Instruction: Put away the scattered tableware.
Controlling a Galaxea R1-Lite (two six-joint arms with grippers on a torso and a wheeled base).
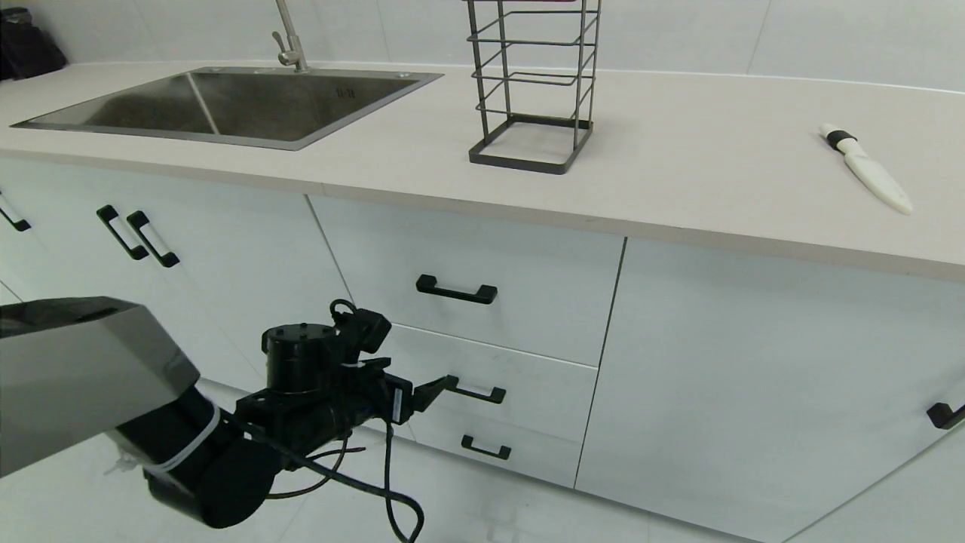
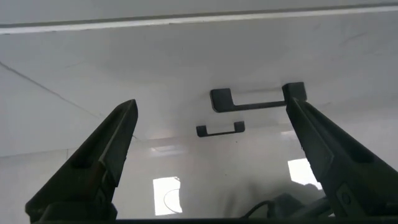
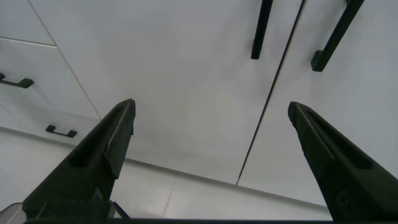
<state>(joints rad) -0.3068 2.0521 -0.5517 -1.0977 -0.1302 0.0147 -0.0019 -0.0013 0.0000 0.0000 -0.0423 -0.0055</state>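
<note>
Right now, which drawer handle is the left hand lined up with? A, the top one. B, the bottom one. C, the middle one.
C: in the head view the open left hand has its fingertips at the end of the middle drawer handle, and the left wrist view shows that handle between the fingers.

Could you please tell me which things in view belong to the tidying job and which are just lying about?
Job:
knife, loose on the counter
rack, probably where it goes
middle drawer handle, with the open left gripper close by

Just there:
sink
tap
cupboard handles
</note>
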